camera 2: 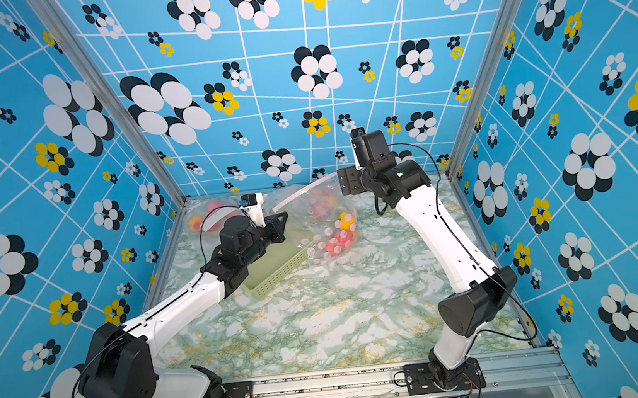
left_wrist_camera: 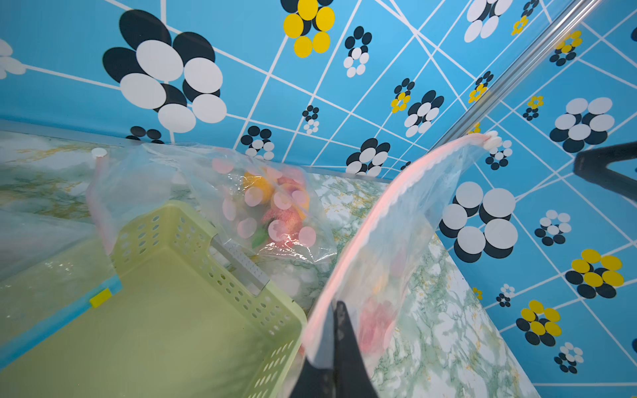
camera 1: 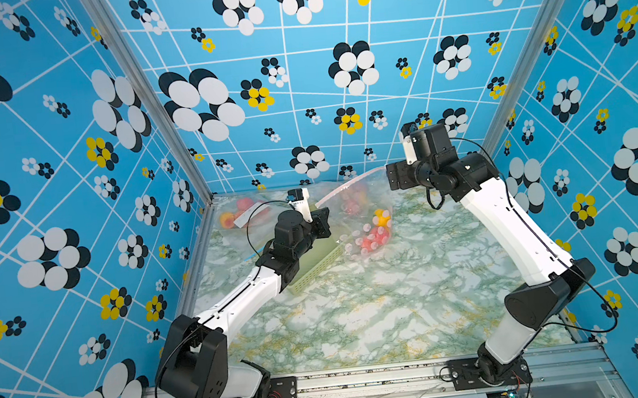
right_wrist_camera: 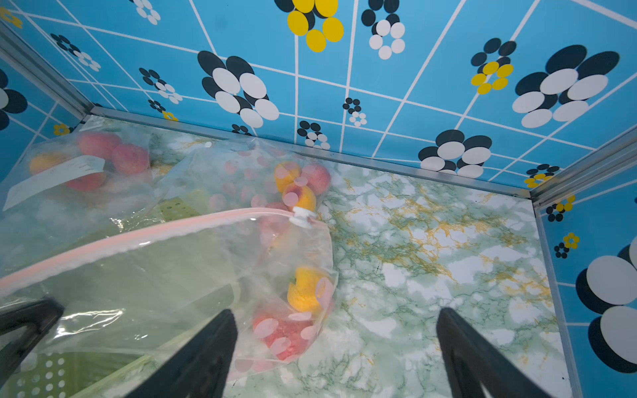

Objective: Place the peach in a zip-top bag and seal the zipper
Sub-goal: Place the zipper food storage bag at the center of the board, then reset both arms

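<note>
A clear zip-top bag point(camera 1: 355, 212) with pink dots hangs over the back of the table, its pink zipper strip point(right_wrist_camera: 155, 234) arching up. My left gripper point(left_wrist_camera: 336, 306) is shut on one end of that strip. The white slider point(right_wrist_camera: 302, 217) sits at the strip's other end. A yellow peach point(right_wrist_camera: 305, 289) and a red peach point(right_wrist_camera: 282, 330) lie in the bag's lower corner. My right gripper point(right_wrist_camera: 336, 312) stands open above the marble table, beside the bag, with nothing between its fingers. In both top views it is just past the slider end point(camera 1: 391, 176).
A light green perforated basket point(camera 1: 316, 269) lies under my left arm, with a flat bag with a blue strip point(left_wrist_camera: 62, 310) on it. Two more bags of peaches rest by the back wall point(right_wrist_camera: 86, 162) point(left_wrist_camera: 272, 206). Patterned walls enclose three sides.
</note>
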`<move>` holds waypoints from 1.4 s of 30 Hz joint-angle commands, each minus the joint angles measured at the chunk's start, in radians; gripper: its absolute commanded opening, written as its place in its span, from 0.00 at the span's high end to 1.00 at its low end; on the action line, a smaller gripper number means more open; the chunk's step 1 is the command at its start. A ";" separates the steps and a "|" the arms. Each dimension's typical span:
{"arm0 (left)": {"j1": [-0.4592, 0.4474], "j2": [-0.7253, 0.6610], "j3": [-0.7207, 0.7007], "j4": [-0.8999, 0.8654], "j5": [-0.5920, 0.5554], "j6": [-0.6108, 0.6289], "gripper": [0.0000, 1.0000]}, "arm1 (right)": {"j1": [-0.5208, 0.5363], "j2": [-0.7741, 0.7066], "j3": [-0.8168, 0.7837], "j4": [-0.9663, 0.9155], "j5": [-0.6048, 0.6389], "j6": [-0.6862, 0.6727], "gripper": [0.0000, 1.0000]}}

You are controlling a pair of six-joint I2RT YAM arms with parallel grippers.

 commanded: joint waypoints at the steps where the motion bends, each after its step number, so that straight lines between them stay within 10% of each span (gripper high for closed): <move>1: 0.030 -0.029 0.024 -0.101 -0.037 -0.122 1.00 | -0.002 -0.064 -0.041 -0.014 0.034 0.038 0.04; 10: 0.061 -0.127 0.036 -0.278 -0.178 -0.300 1.00 | -0.002 -0.133 -0.094 -0.061 0.072 0.070 0.01; 18: 0.172 -0.065 0.006 -0.307 -0.082 -0.300 0.91 | -0.002 -0.173 -0.202 -0.014 0.085 0.091 0.01; 29: 0.217 -0.127 0.007 -0.311 -0.032 -0.156 0.21 | -0.003 -0.411 -0.599 0.232 0.261 0.105 0.01; 42: 0.227 -0.498 -0.305 -0.251 -0.442 0.290 0.01 | -0.005 -0.826 -1.326 0.815 0.509 0.061 0.00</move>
